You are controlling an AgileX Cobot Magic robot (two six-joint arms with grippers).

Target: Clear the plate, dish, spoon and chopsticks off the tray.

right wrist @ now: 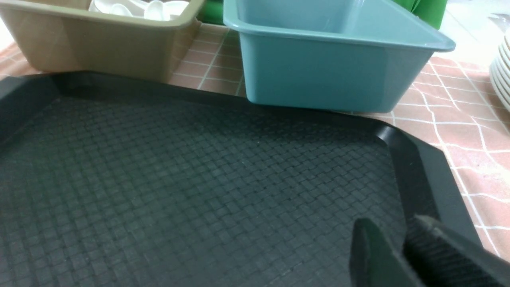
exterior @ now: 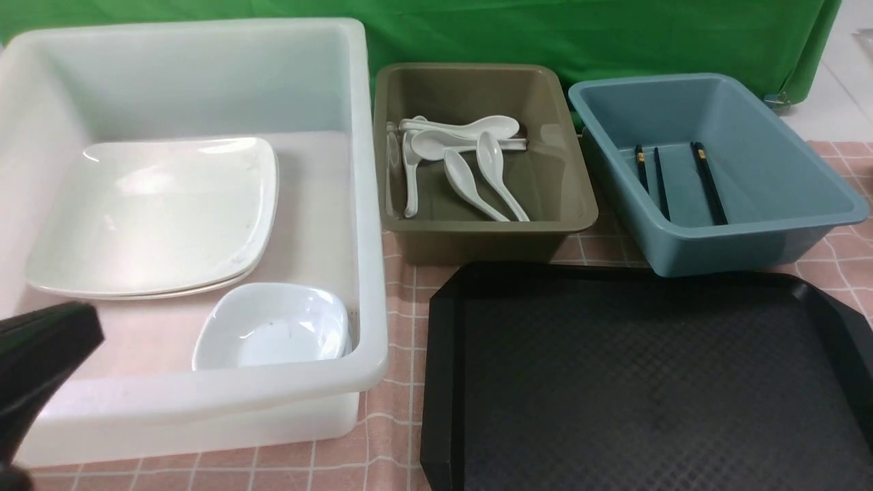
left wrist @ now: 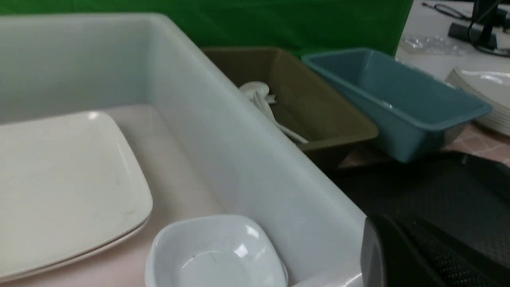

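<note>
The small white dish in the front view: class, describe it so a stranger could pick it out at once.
Find the big white tub on the left of the table. Inside it, at the near right corner, sits the small dish, just in front of the stacked plates. Unlike those wide, flat plates, it is deep, far smaller and bluish-white.

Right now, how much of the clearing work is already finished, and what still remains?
It looks finished. The tray carries nothing. The plates and a dish lie in the white tub, the spoons in the olive tub, the chopsticks in the blue tub. Neither gripper holds anything: the left gripper is shut, the right gripper slightly parted above the tray. Nothing seems left.
</note>
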